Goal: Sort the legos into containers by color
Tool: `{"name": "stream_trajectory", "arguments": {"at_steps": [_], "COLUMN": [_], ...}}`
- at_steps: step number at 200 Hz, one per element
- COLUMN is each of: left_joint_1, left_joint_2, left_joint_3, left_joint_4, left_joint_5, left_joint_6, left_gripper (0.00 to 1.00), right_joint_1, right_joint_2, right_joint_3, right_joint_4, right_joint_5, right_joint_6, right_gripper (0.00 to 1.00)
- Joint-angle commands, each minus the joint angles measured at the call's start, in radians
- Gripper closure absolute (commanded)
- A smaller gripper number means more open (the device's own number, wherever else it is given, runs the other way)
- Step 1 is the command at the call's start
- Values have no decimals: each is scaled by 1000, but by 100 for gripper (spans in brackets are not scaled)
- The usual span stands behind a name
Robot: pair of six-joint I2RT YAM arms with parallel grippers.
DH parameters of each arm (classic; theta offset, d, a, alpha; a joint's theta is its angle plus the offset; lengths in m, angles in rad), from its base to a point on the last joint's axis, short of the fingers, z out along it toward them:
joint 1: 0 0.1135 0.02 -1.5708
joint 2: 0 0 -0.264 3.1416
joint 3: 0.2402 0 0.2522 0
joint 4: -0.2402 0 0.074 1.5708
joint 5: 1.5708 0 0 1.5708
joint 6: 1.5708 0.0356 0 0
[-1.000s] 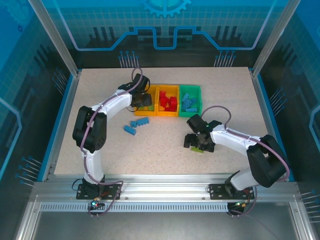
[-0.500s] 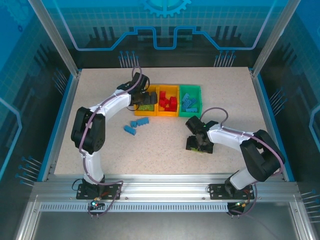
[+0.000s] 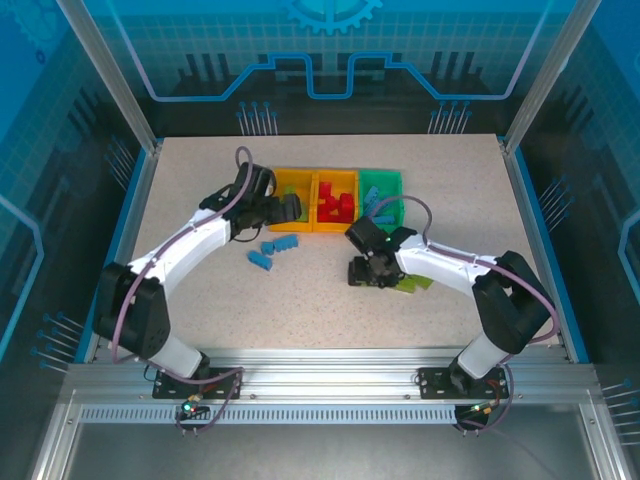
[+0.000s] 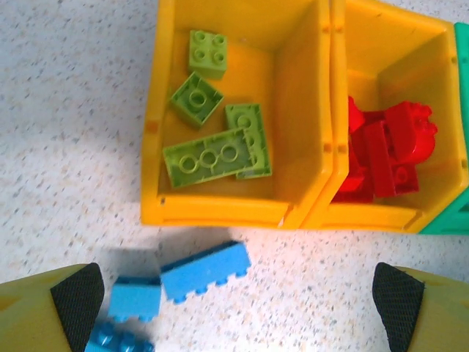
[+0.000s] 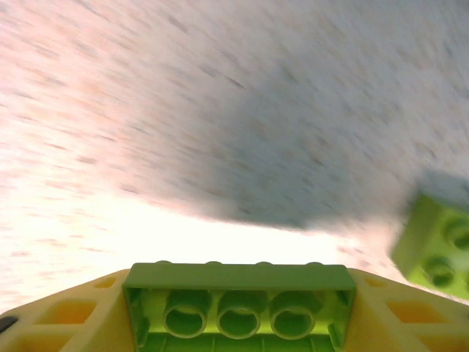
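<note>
Right wrist: right gripper (image 5: 238, 323) grips green lego (image 5: 238, 282); left gripper (image 4: 238, 297) spread wide.

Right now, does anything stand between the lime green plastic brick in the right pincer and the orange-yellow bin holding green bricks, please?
Yes: the open left pincer hovers at the near side of that orange-yellow plastic bin, above loose light blue bricks, roughly on the way from the right pincer and its lime green brick.

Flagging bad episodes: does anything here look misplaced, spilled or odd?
Nothing stands out. The left yellow bin holds only green bricks, the middle bin only red ones; blue bricks lie unsorted on the table.
</note>
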Motion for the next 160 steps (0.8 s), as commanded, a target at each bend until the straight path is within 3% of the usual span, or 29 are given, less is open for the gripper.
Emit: {"name": "stream_trajectory", "arguments": {"at_steps": [1,91,160], "left_joint_1": [-4,-4,-4], "left_joint_2": [-73,-262,-244], "left_joint_3": [-83,-379,-427], "left_joint_4": [-1,6,23], "left_joint_5": [-42,-44,-22], "left_joint_6": [-34,-116,-93], "left_gripper": [1,1,1], "right_joint_1": [-3,-108,-124], "right_joint_2": [34,494,772], "right_joint_3": [112,789,1191], "right_joint_4": [41,44,-74], "right_joint_5": [-80,-307,-313], "right_joint_6": [-48,-124,-114], "right_gripper": [39,40,39]}}
